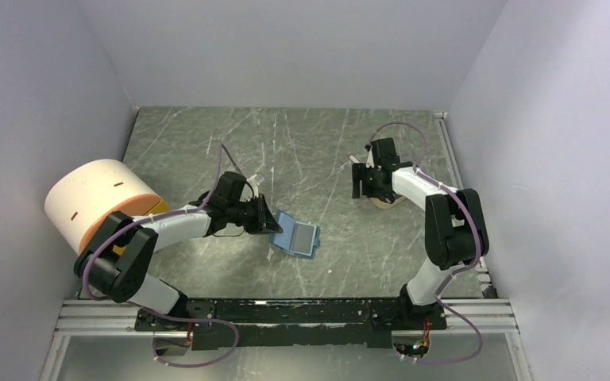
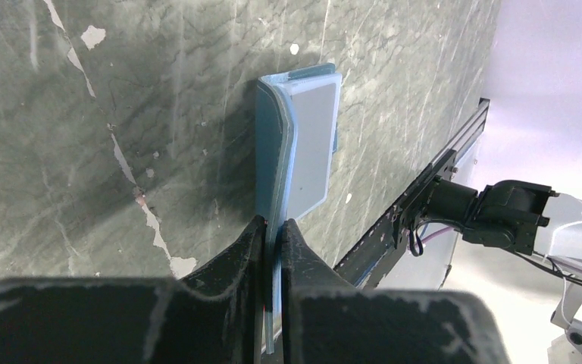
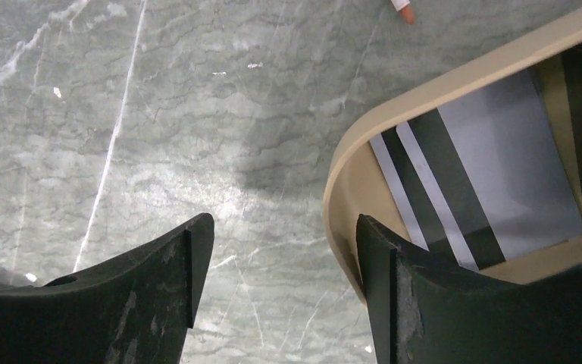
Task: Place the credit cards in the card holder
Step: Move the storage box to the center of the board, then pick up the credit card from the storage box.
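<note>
1. Fingers of the left gripper (image 2: 273, 231) are pressed tight on one thin edge of the small teal-blue folding card holder (image 2: 303, 129). The card holder sits on the grey stone-look table (image 1: 310, 151), near the middle, just past the left arm. The pinch is on a thin flap only, so the holder can slip out or flop over if the arm pulls or twists
2. The right gripper (image 3: 284, 227) is spread wide and holds nothing. It hangs over the edge of the small tan tray with round corners (image 3: 424, 97). One finger is over the bare table and the other is over the tray. If it goes down like this, a finger can bump the rim and push or tip the tray
3. At least two thin flat grey credit cards, each with one dark stripe (image 3: 500, 144), lie overlapping on the floor of the tray. A flat card is hard to pick up, so the fingers can slide over it. The cards overlap, so two can come up at once
4. The tray and the card holder are well apart, so a card in a weak grip can fall on the way
5. The slots look narrow. If the holder moves or folds shut, the card can miss and bend
</note>
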`<state>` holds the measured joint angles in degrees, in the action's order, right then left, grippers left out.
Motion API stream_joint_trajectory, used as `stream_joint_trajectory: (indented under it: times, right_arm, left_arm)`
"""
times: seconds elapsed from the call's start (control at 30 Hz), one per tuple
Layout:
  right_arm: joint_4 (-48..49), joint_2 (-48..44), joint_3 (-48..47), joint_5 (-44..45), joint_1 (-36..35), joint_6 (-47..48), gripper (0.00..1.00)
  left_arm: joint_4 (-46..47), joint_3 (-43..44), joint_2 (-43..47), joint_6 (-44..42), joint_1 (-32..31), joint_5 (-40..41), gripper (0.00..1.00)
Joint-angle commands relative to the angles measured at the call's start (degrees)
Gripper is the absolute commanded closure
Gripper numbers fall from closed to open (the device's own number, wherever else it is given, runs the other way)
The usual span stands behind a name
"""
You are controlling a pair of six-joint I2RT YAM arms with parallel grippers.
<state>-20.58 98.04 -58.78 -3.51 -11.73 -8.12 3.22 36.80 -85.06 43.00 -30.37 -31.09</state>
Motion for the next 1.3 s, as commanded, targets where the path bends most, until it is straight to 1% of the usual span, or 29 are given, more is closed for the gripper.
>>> stream_joint_trajectory:
  times: [0.0,0.07,0.13,0.2,0.3,0.5,0.67,0.8,0.9,1.03,1.27]
  right_arm:
    - [-3.33,-3.63,-1.55,2.19,-0.43,-1.20,0.25]
    - [-4.00,-4.76,-2.55,4.04,-0.32,-1.04,0.21]
    - [-4.34,-5.95,-3.48,5.13,-0.08,-0.94,0.13]
    - [-3.94,-6.74,-4.14,6.52,0.19,-0.51,0.10]
    - [-5.27,-6.20,-7.10,11.34,0.52,1.48,0.10]
    - [-7.73,-3.20,-12.88,25.95,1.06,8.97,0.08]
    - [-7.66,-0.29,-13.39,32.83,1.24,17.04,0.08]
    - [-7.52,0.54,-11.99,31.80,1.27,21.29,0.07]
    - [-8.84,1.43,-12.02,30.28,0.89,21.50,0.06]
    - [-7.32,0.72,-9.91,28.02,-0.05,21.57,0.04]
    - [-6.54,1.61,-8.22,27.85,-2.34,21.14,0.03]
  left_arm:
    - [-0.07,1.00,1.08,-0.99,0.54,-2.16,0.88]
    - [-0.11,1.00,1.06,-0.99,0.50,-2.26,0.88]
    - [-0.19,0.92,1.13,-1.05,0.57,-2.26,0.88]
    - [-0.22,0.79,1.31,-1.08,0.60,-2.15,0.88]
    - [0.02,0.69,1.30,-0.95,0.59,-2.38,0.88]
    - [0.26,0.04,1.93,-0.73,0.62,-2.59,0.87]
    - [-0.39,-0.06,2.23,-0.96,0.65,-2.79,0.88]
    - [-1.43,-0.06,2.99,-1.42,0.66,-2.23,0.87]
    - [-1.46,-0.06,2.93,-1.44,0.69,-2.21,0.87]
    - [-0.02,-0.27,2.00,-0.80,0.67,-2.88,0.87]
    - [1.22,-0.89,1.21,-0.18,0.68,-3.74,0.87]
